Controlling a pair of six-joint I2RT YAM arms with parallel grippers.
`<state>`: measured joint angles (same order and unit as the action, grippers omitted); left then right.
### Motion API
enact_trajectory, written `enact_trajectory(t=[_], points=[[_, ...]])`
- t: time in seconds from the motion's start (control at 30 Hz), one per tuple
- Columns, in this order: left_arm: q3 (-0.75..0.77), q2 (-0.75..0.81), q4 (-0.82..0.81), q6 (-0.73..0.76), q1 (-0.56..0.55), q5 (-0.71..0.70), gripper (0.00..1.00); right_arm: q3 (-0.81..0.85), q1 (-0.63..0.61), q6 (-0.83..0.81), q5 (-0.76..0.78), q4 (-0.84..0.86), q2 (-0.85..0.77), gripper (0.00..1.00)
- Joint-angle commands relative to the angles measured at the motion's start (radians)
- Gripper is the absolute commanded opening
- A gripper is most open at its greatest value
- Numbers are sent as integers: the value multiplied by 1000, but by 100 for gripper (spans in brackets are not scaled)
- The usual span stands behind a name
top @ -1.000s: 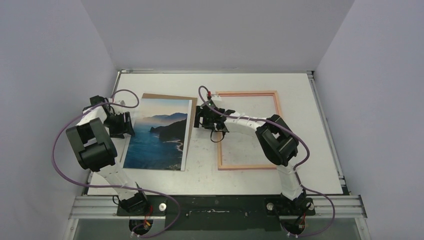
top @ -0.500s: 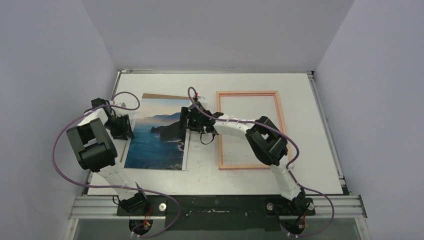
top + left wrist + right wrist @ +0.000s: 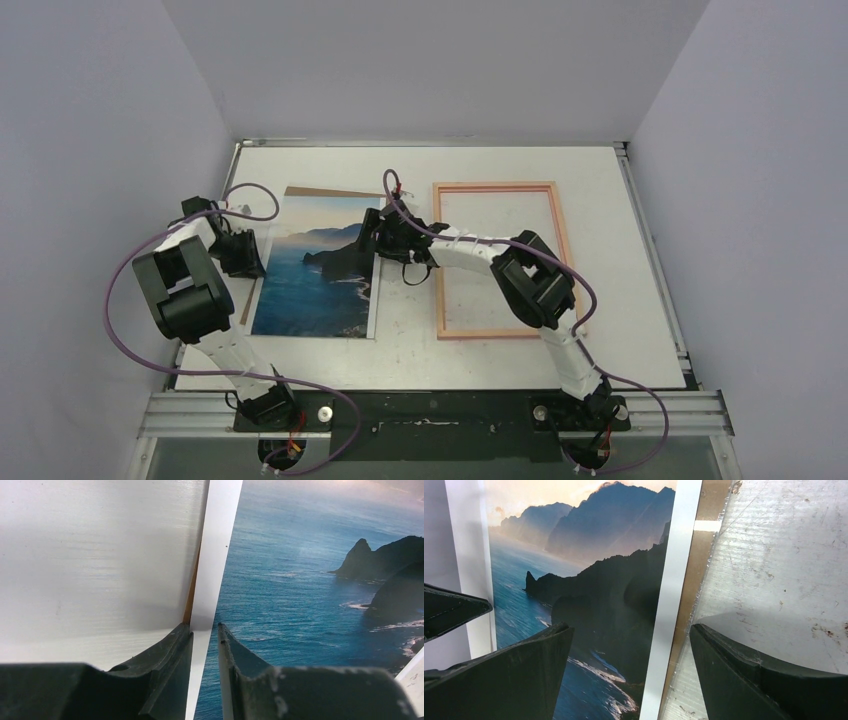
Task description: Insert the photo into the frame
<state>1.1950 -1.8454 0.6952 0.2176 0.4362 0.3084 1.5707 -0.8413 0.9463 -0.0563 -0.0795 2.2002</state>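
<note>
Left wrist: left end effector (image 3: 204,626) narrows on the photo (image 3: 310,590) for pickup.
Grip unclear; right end effector (image 3: 631,627) arrives opposite, jaws wide apart.

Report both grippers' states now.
Left gripper: nearly shut around the photo's border; grip cannot be told.
Right gripper: open over the photo's right edge, empty.

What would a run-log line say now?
left pincer: narrow, straddling photo border | right pincer: open, straddling photo edge | frame: empty

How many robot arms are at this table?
2. The left arm is at the left edge of the photo; the right arm reaches across the pink frame to the photo's right edge. None looks hidden.
</note>
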Motion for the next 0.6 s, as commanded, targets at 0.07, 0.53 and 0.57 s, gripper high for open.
enact_trajectory(t=[0.07,0.53,0.57], points=[[-23,-14,-33,-5,1,44,21,-15,-4,41,-76,119,-45,90],[-25,-11,-34,-7,1,27,17,-64,-8,54,-80,140,-150,90],[-25,-11,-34,-7,0,27,16,-66,-10,53,-82,141,-156,90]])
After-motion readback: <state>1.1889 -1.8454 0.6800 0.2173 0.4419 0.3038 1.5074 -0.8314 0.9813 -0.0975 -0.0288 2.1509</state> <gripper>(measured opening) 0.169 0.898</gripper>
